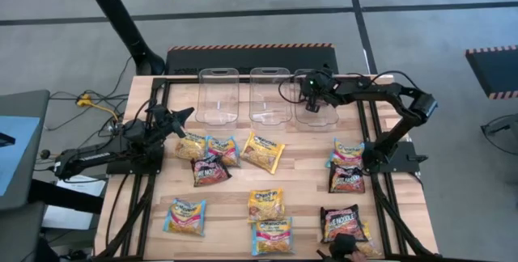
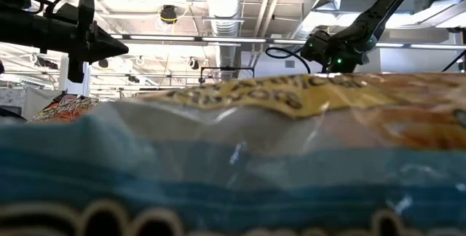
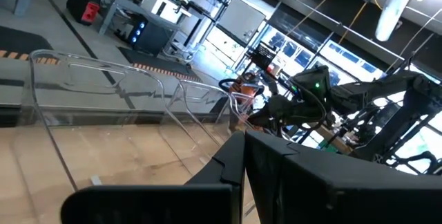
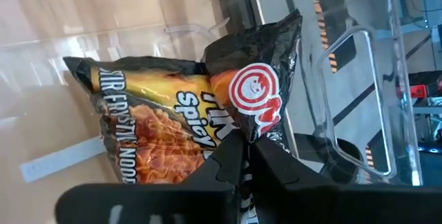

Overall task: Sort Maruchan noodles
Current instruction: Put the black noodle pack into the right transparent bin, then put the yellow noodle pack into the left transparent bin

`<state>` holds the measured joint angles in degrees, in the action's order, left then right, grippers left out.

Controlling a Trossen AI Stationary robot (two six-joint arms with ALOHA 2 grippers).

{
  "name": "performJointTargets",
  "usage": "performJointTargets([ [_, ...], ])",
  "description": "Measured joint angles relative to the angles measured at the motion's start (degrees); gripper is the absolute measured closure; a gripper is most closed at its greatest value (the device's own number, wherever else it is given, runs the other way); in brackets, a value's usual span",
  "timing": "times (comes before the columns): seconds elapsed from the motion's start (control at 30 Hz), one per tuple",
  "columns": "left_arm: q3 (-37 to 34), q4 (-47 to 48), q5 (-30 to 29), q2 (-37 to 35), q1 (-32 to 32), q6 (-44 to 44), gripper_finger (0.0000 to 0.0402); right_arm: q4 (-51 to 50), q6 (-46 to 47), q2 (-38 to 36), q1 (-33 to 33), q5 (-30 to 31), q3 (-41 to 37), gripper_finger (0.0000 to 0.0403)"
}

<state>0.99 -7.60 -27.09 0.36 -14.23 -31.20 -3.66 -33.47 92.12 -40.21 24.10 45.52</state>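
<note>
My right gripper hangs over the right-hand clear bin, at the far edge of the table, and its fingers pinch the crimped end of a dark packet of spicy noodles. The packet dangles inside that bin's walls, its free end close to the floor but, as far as I can tell, not lying flat. My grip looks thin: only the seal strip is between the fingertips. If the jaws part while the packet hangs tilted like this, I judge it could catch on the bin's rim or lean against a wall instead of settling flat. If I lift away before it is free, it could drag back out.

The middle bin and left bin sit just beside this one. The remaining packets lie scattered nearer than the bins, well apart from my grip. My left gripper waits pressed shut, empty, beside the left bin.
</note>
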Motion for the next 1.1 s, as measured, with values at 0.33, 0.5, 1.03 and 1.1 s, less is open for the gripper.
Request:
performJointTargets([
  [0.33,0.0,0.1,-0.6,0.0,0.0,0.1,0.0401,-5.9,3.3,0.0,0.4,0.1,2.6,0.0274],
  [0.5,0.0,0.1,-0.6,0.0,0.0,0.1,0.0402,-9.2,3.5,0.0,1.7,0.0,5.6,0.0228],
  [1.03,0.0,0.3,4.0,0.0,0.0,0.0,0.0397,-33.4,13.1,-0.3,12.2,9.5,21.6,0.0202],
  [1.1,0.0,0.4,4.8,0.0,0.0,0.0,0.0389,-35.9,16.3,-0.3,13.8,9.5,24.0,0.0202],
])
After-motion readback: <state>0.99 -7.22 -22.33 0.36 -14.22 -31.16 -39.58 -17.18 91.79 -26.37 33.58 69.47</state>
